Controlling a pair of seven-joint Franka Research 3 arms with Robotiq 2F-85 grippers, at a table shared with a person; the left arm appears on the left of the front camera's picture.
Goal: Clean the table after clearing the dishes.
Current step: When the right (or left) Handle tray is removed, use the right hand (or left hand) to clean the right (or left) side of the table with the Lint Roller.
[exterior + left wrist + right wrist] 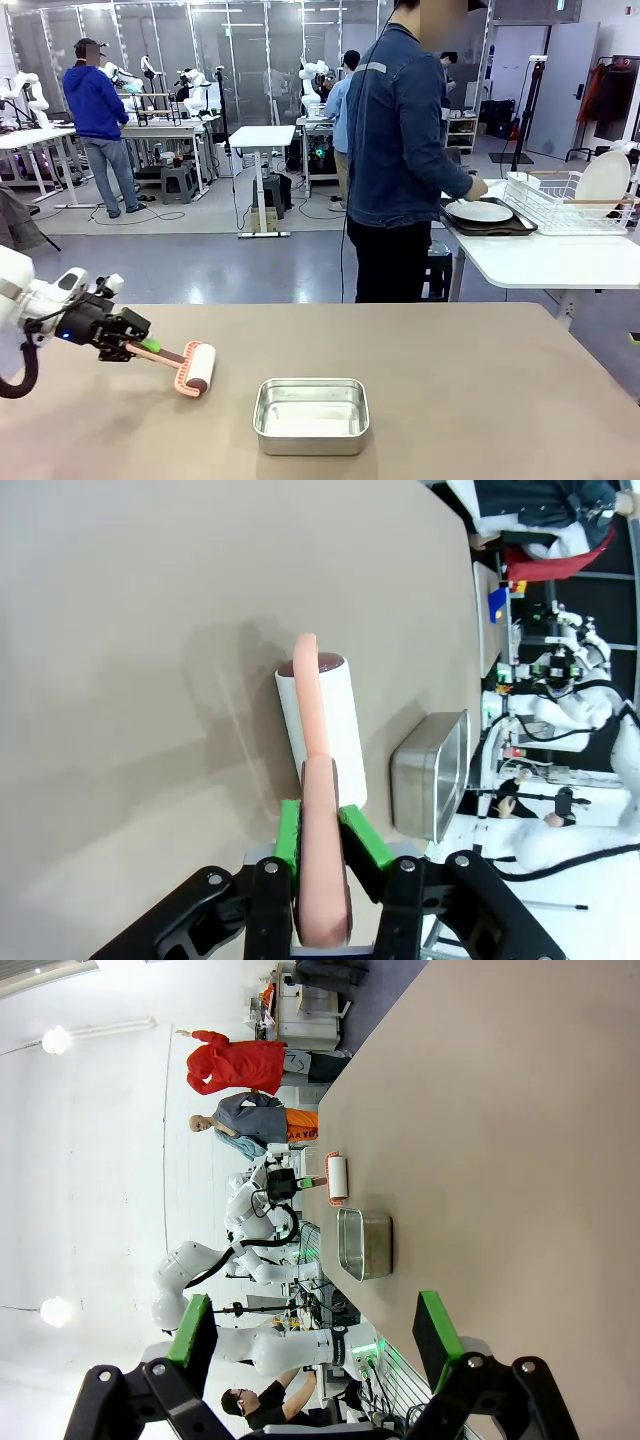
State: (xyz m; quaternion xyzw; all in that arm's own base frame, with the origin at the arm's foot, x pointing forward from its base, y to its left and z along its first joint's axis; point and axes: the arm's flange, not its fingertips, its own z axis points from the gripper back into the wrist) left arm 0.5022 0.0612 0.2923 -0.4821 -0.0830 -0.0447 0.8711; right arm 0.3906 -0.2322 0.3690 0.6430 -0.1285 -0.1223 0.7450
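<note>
The tan table (pixel 460 370) holds a pink-handled lint roller (pixel 196 368) with its white roll resting on the top at the left. My left gripper (pixel 140 347) is shut on the roller's handle, and the left wrist view shows the green pads (pixel 288 832) clamping the pink handle (pixel 318 810). My right gripper (pixel 312 1330) is open above the table (pixel 500 1110) with nothing between its fingers. One of the dishes, a white plate (pixel 480 211) on a dark tray (pixel 520 227), lies on a white side table (pixel 550 262) under the person's hand (pixel 475 187).
A shiny steel pan (pixel 311 415) sits near the table's front middle, right of the roller; it also shows in the left wrist view as the pan (pixel 432 775). A wire dish rack (pixel 560 200) with an upright white plate (pixel 603 180) stands on the side table.
</note>
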